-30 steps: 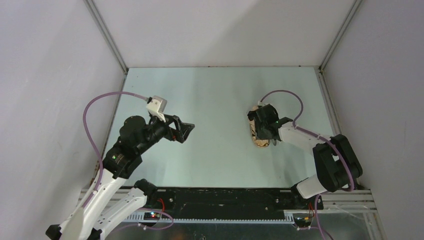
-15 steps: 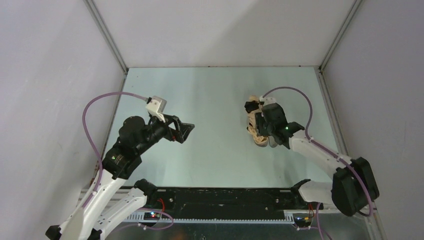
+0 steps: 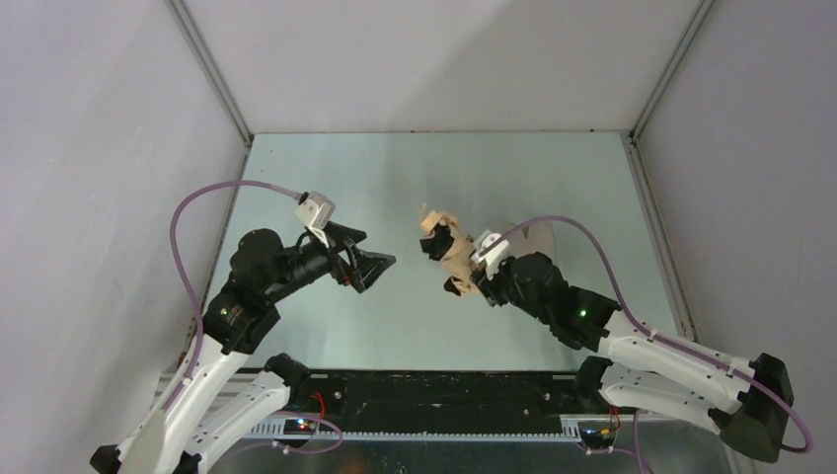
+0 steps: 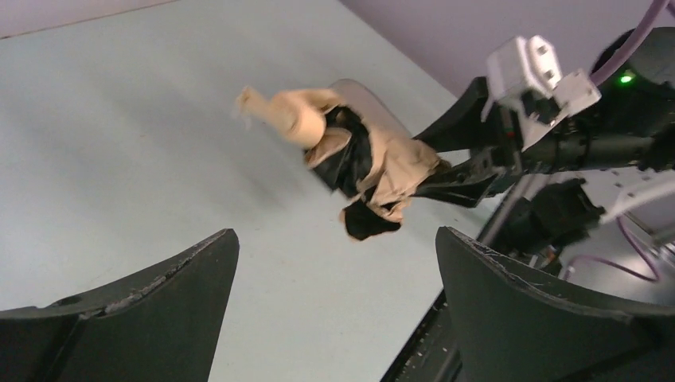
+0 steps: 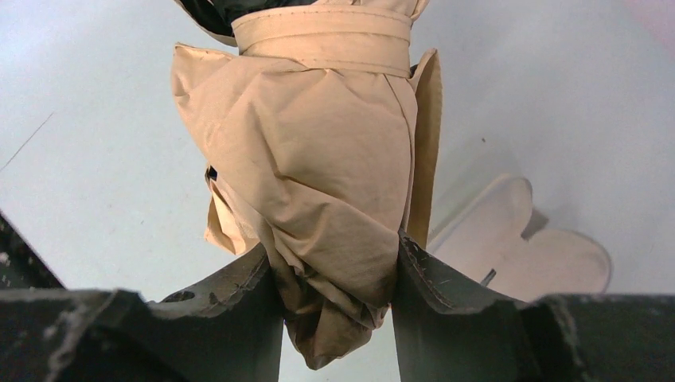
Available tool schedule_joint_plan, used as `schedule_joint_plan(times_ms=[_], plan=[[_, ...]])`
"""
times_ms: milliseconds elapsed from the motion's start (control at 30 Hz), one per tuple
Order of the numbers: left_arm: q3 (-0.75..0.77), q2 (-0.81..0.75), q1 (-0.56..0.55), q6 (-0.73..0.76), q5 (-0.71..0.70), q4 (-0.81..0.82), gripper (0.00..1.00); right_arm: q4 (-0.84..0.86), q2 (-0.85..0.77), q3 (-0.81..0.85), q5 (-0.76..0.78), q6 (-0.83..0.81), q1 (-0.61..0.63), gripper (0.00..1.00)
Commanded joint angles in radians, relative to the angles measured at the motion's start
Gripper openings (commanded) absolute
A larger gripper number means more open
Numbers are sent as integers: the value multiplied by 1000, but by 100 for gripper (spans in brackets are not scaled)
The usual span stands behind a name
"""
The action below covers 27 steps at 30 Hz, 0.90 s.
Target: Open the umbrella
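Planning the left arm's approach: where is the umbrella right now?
Top view: the umbrella is near mid-table, clamped in the right end effector, across from the open left end effector, with a pale sleeve to its right.

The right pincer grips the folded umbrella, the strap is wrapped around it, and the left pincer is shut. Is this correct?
Not entirely. The left pincer is open, not shut: the left wrist view shows its jaws wide apart. The rest holds: the right pincer grips the folded umbrella, and the strap is wrapped around it.
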Motion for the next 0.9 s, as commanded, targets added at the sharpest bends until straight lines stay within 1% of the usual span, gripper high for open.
schedule_joint_plan(times_ms=[0, 133, 267, 367, 467, 600, 700, 867], plan=[[1, 19, 4, -11, 179, 96, 100, 77, -26, 9, 41, -196, 130, 0], [8, 82, -1, -29, 232, 85, 100, 81, -25, 9, 112, -291, 250, 0], [27, 158, -30, -18, 289, 56, 100, 92, -29, 9, 158, -368, 336, 0], [47, 205, -60, 14, 291, 12, 100, 98, -31, 9, 181, -406, 384, 0], [61, 251, -94, 48, 343, -43, 100, 108, -23, 9, 202, -445, 419, 0], [86, 330, -123, 74, 341, -103, 100, 117, -3, 9, 276, -505, 484, 0], [92, 358, -136, 80, 360, -120, 100, 119, 0, 9, 336, -545, 524, 0], [96, 405, -163, 88, 419, -138, 100, 165, -10, -11, 375, -616, 557, 0]])
